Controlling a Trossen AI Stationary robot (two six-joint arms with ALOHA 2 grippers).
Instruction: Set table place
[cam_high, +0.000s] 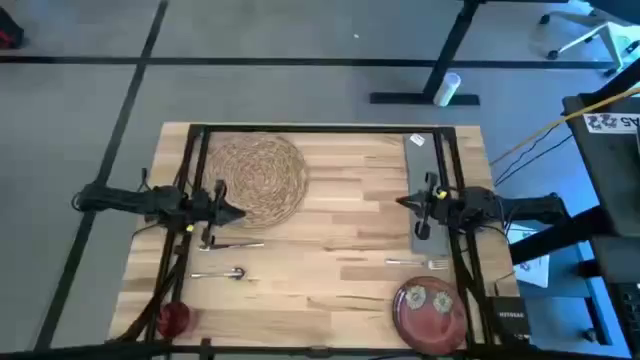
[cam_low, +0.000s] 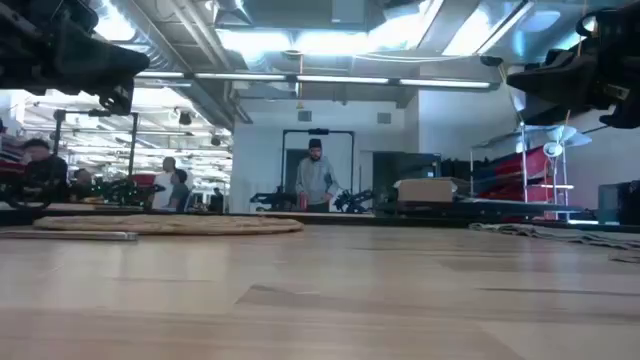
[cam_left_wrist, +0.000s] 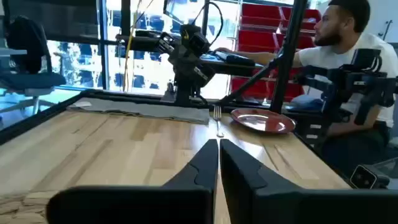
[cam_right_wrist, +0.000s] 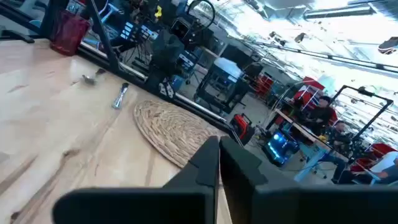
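The pieces of the place setting lie scattered over the table, a pale plank top with a thin black frame. The round straw mat sits toward the far left part of the top; in the low view it shows as a flat disc on the wood. The gray napkin lies as a long strip near the right edge, running from the far side toward the middle. Just nearer than it, a fork rests on the wood, and beyond that the dark red plate with two pale flowers sits at the near right corner. On the left side, a knife lies just nearer than the mat, a spoon a little closer still, and the small red cup stands by the near left corner. The left gripper hangs above the near edge of the mat, its fingers pressed together with nothing between them. The right gripper is over the napkin, pointing toward the table's middle, its fingers likewise closed and empty. A seated person in a white shirt shows beyond the plate side of the table, and other people stand in the room behind.
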